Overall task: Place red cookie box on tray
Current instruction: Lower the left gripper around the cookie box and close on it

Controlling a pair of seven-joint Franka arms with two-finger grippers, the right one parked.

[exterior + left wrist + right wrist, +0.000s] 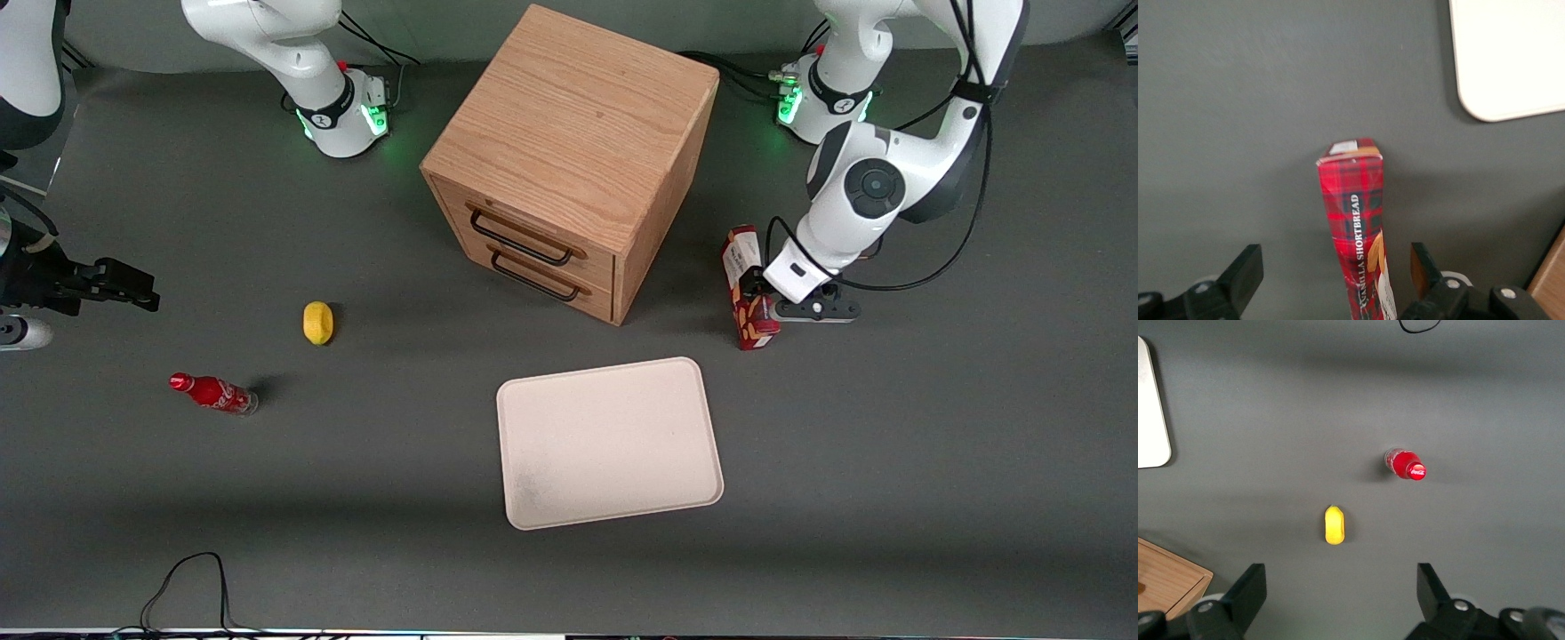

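Observation:
The red cookie box (757,327) lies on the grey table beside the wooden cabinet, toward the working arm's end, with one narrow side up. In the left wrist view the box (1355,200) shows red tartan, "vanilla shortbread" lettering and a cookie picture. My left gripper (752,295) is low over the box, open, with one finger on each side of it (1335,267) and a gap at both; the box sits closer to one finger. The cream-white tray (613,444) lies empty, nearer the front camera than the box; one corner of the tray (1511,60) shows in the left wrist view.
A wooden two-drawer cabinet (569,151) stands mid-table, close beside the box. A yellow lemon (317,322) and a small red soda bottle (213,392) lie toward the parked arm's end. A black cable (191,578) loops at the front edge.

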